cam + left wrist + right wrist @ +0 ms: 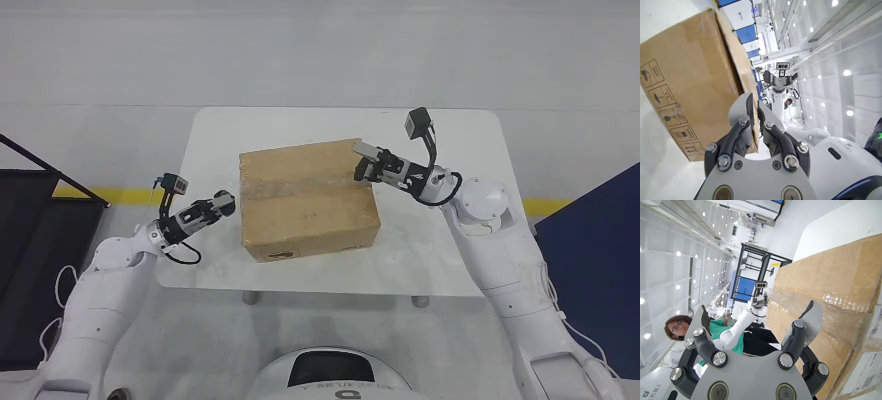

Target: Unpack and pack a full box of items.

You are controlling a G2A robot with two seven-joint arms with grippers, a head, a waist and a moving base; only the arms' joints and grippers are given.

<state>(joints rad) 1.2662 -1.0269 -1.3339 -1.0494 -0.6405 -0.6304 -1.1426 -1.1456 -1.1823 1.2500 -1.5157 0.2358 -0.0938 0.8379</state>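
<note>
**Grippers at both ends of a sealed carton**

Left gripper (754, 102) sits closest in its own wrist view, its jaws nearly closed just short of a thin cardboard edge of the box (687, 79). Taking the top view as a dial, the box (310, 200) stands at the centre of the white table (440, 250). This gripper (225, 203) is just short of it at 9 o'clock. The right gripper (368, 165) is at the 2 o'clock corner of the lid, jaws spread wide and holding nothing (757, 309), with one finger over the clear tape (829, 308).

The carton is shut, and the tape runs along the lid seam from 9 to 3 o'clock. If full, it is probably heavy. The walls look stiff, but a single flap would likely bend or tear under load, and the tape looks slick. A flap edge or the loose tape end seems the better hold for opening, not for lifting.

A white label (863, 374) is stuck to the end of the box nearest the right gripper. Off the table, a black frame (30, 250) stands at 9 o'clock and a blue panel (600, 230) at 3 o'clock. Neither blocks the arms. The sealed seam is the real obstacle.
</note>
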